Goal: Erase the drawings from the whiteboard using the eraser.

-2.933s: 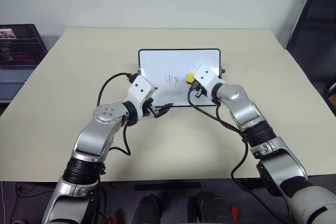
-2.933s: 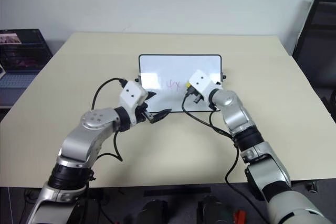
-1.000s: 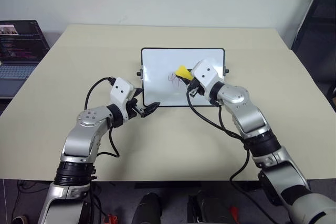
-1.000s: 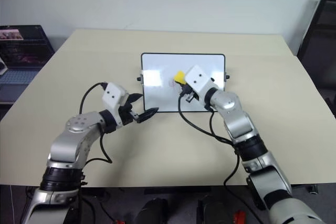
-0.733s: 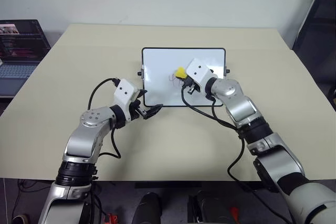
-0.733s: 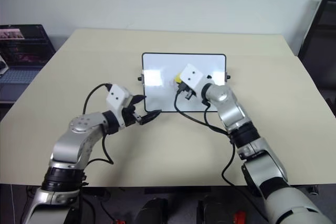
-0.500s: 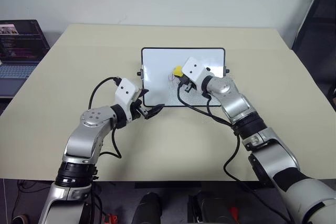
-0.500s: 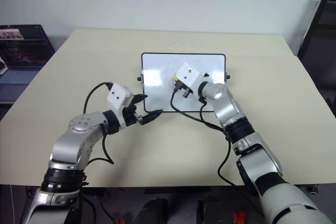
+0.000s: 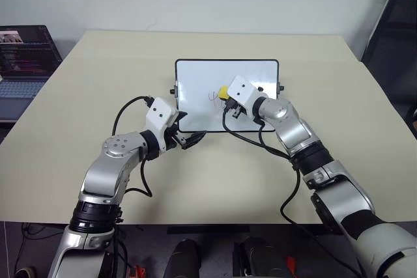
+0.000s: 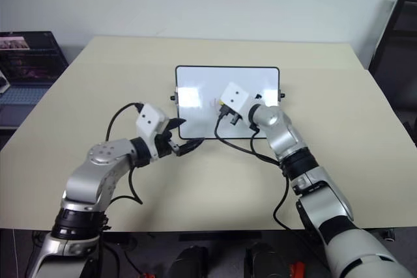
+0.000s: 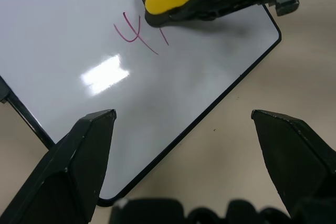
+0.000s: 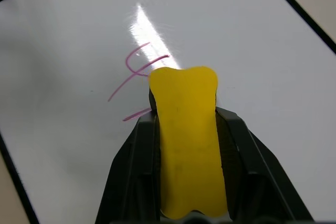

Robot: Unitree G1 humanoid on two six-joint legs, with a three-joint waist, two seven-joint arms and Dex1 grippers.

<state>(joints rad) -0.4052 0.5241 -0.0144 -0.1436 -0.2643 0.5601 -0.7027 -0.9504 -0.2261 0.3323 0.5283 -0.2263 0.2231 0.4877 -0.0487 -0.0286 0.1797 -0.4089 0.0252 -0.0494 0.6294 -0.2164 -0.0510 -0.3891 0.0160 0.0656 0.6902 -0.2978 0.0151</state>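
**Mia:** Where is the whiteboard (image 9: 195,92) standing?

**Ben:** It is standing tilted on the tan counter (image 9: 339,115), near the middle. A laptop (image 9: 23,56) is sitting off past the counter's left edge.

**Mia:** And the eraser (image 12: 186,135)?

**Ben:** The right gripper (image 12: 186,145) is holding it. Its jaws are squeezing the yellow block from both sides. The block is sticking out past the black fingers (image 12: 131,171).

**Mia:** Is it touching the board?

**Ben:** Yes, its dark underside is pressing on the white part, about in the middle of the board.

**Mia:** Where are the drawings (image 11: 137,32)?

**Ben:** The pink lines are sitting right by the front end of the eraser. The eraser is covering part of them. A loop and some thin strokes are peeking out next to it.

**Mia:** What is the left gripper (image 11: 184,145) doing?

**Ben:** It is hanging over the near left corner of the board. Its jaws are standing wide apart, and nothing is between them. One finger is above the board's left edge and the other is over the bare counter.
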